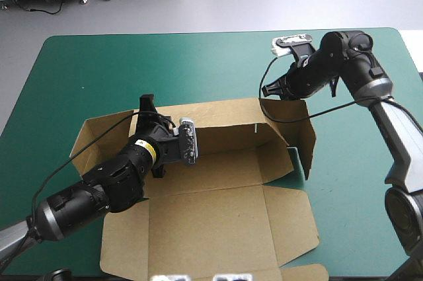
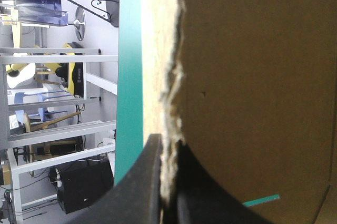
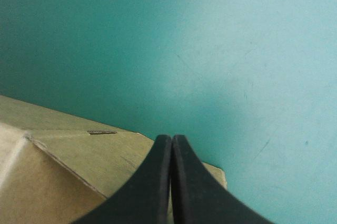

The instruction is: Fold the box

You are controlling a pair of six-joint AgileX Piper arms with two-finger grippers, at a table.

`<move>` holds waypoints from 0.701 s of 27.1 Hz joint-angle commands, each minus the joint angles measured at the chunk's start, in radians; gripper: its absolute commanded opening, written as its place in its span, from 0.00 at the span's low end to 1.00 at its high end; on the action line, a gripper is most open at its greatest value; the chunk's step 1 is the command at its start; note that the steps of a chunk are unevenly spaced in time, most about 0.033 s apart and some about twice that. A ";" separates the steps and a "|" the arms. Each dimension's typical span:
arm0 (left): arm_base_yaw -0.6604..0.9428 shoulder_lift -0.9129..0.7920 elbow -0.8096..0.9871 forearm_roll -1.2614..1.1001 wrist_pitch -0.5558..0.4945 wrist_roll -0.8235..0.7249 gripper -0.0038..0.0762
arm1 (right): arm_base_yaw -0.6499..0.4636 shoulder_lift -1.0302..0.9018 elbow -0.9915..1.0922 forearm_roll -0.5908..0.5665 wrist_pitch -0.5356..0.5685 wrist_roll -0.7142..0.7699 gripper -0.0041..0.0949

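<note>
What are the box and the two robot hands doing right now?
box: half folded, back and right walls standing, lid lying flat.
left gripper: shut on the box, pinching the back wall's edge.
right gripper: shut, nothing between its fingers, at the box's far right corner.

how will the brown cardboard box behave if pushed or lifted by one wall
The brown cardboard box likely flexes at its creases: some panels stand, others lie flat. Thin sheet, so a push probably slides it over the teal-green cover. Its edge in the left tool looks frayed and might tear.
</note>
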 commanded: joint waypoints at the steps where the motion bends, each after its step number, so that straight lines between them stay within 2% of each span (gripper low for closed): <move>1: -0.005 -0.015 -0.019 0.017 -0.001 -0.024 0.04 | -0.003 -0.081 0.045 0.023 0.036 -0.021 0.04; 10: -0.005 -0.013 -0.019 0.013 0.002 -0.024 0.04 | -0.003 -0.136 0.083 0.052 0.036 -0.025 0.04; 19: -0.005 0.028 -0.017 0.009 -0.001 -0.024 0.04 | -0.005 -0.107 0.083 0.008 0.036 -0.018 0.04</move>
